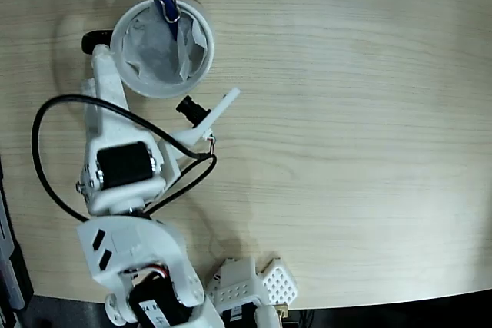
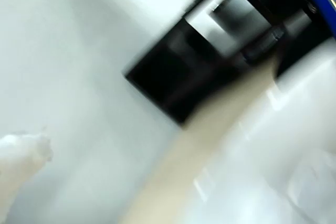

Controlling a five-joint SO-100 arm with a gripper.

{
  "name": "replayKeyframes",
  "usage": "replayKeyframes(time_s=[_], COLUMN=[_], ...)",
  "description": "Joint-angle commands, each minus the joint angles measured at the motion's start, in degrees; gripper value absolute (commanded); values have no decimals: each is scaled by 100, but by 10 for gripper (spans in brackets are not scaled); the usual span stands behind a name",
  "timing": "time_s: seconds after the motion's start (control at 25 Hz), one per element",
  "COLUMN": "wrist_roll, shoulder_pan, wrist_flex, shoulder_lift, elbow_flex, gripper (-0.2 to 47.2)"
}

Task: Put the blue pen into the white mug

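Fingers (image 1: 223, 107) of the white plastic gripper (image 1: 167, 74) are spread wide apart and hold nothing. In the fixed view one finger lies along the left side of the round white mug (image 1: 194, 67), right by its black handle (image 1: 96, 39). The other finger points up and to the right, away from the mug.

The slim shiny blue pen (image 1: 164, 0) is inside the mug. It stands tilted against the top rim, and its end with the silver clip sticks out over the edge. Crumpled white paper (image 1: 157, 48) lines the inside of the mug.

The white robot arm (image 1: 123, 167) reaches up from its base at the bottom left of the picture. A black cable (image 1: 46, 113) loops out to the left of it.

The light wooden table (image 1: 346, 151) has lots of room to the right of the mug and the arm. The table's front edge curves along the bottom. A white plastic part with holes (image 1: 261, 283) sits near that edge.

The wrist view is very blurry. It shows only white and black shapes, a tan stripe, and a bit of blue in the top right corner.
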Motion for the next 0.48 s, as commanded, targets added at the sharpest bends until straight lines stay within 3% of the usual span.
replayKeyframes(time_s=[0.0, 0.16, 0.44], wrist_roll=[-536, -1459, -2830], shoulder_pan=[-88, -88, 615], wrist_flex=[-53, -53, -53], shoulder_lift=[633, 1397, 3182], elbow_flex=[264, 940, 2443], gripper=[231, 1, 0])
